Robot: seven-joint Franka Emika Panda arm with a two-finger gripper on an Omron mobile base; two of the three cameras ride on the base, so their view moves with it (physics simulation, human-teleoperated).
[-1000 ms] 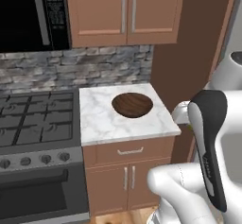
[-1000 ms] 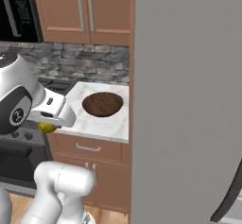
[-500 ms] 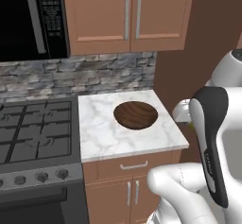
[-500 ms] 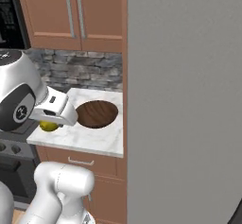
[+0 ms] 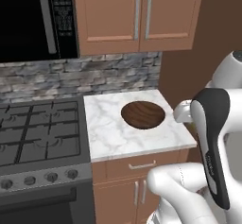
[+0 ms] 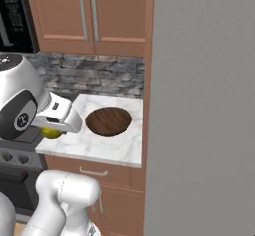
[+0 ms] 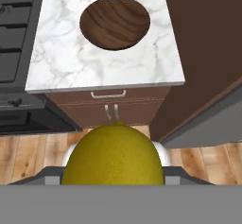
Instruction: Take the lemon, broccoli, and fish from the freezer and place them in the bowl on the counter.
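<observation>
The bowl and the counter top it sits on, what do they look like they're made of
The bowl looks like dark brown wood with a smooth, matte finish: curved grain lines run across its inside. The counter top looks like polished white marble, going by the grey veins through it, though it could be an imitation stone. Its drawer fronts below look like reddish-brown wood.

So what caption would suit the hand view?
Tool carrying a round yellow lemon toward the dark wooden bowl on the white marble counter.

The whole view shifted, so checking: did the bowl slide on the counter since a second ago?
No. The bowl sits at the same spot on the counter; the camera moved.
</observation>
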